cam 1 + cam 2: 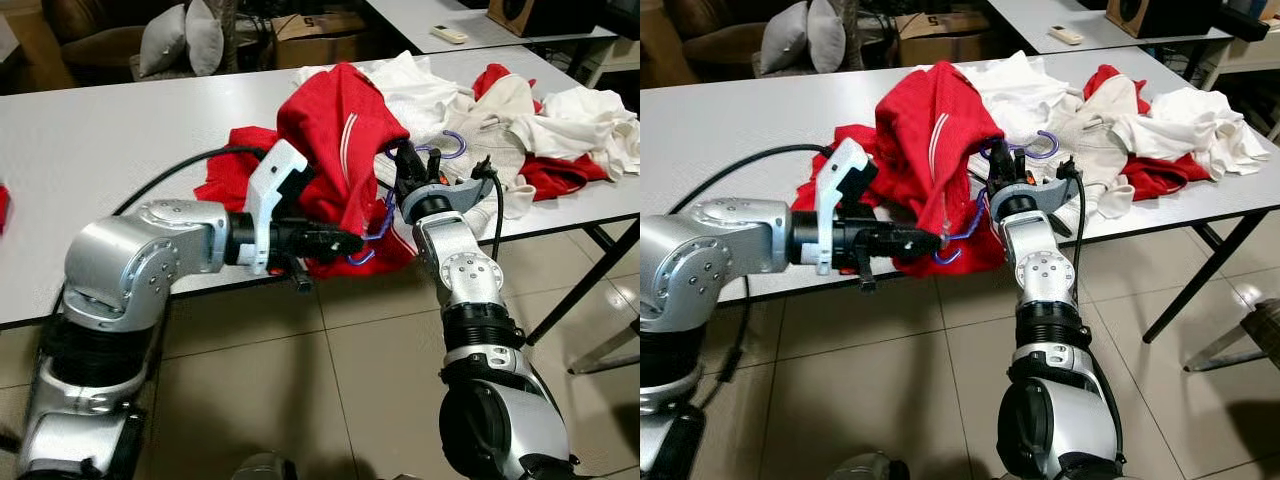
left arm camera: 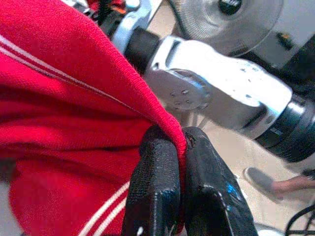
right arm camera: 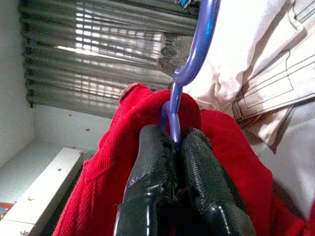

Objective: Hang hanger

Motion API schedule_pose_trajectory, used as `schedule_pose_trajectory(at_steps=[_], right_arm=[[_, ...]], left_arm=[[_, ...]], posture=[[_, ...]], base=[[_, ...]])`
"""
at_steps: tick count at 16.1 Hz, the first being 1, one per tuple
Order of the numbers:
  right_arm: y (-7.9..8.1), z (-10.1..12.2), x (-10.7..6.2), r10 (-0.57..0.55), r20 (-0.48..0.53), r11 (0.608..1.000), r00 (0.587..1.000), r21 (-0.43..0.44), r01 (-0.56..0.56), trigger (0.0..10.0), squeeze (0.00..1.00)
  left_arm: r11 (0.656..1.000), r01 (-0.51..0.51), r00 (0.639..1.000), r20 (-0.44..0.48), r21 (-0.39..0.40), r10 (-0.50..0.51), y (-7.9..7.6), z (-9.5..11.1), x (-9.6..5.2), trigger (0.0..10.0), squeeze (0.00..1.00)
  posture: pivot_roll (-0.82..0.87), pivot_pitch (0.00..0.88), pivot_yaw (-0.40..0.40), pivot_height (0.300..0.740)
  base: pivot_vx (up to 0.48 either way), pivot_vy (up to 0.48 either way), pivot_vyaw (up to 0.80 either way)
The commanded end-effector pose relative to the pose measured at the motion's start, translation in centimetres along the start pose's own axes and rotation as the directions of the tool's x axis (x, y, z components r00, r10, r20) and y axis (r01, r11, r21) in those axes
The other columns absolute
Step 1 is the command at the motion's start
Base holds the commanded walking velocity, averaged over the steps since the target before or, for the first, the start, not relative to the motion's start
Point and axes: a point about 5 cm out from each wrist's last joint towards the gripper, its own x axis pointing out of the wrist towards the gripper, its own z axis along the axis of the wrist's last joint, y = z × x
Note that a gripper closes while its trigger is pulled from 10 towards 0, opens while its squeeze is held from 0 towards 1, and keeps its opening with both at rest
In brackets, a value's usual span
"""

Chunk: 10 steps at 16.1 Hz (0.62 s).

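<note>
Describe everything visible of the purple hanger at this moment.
The purple hanger looks like thin plastic. Its curved hook rises above the right gripper, whose fingers are shut on its neck. A lower loop of it pokes out under the red garment, which is draped over it and hides most of its frame. It is held over the white table edge, beside the pile of clothes. The left gripper pinches the garment's hem, not the hanger.

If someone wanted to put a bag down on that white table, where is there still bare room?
The table is bare to the left of the red garment, back to its far edge. The right half is crowded with white clothes. The left gripper and right gripper work at the near edge.
</note>
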Motion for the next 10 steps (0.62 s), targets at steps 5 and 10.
schedule_pose_trajectory(at_steps=[5,10], right_arm=[[4.8,-7.5,1.1,0.083,-0.099,0.967,0.992,0.247,-0.056,10.0,0.00],[4.2,-7.0,1.2,0.038,-0.080,0.968,0.996,0.252,-0.016,10.0,0.00]], left_arm=[[0.995,0.074,0.996,-0.054,0.062,-0.070,-1.1,0.0,0.4,0.0,0.00],[0.992,0.122,0.990,-0.072,0.038,-0.119,-1.9,-0.6,0.9,0.0,0.00]], posture=[[0.08,0.000,0.029,0.740],[0.08,0.000,0.029,0.740]], base=[[0.000,0.000,0.00],[0.000,0.000,0.00]])
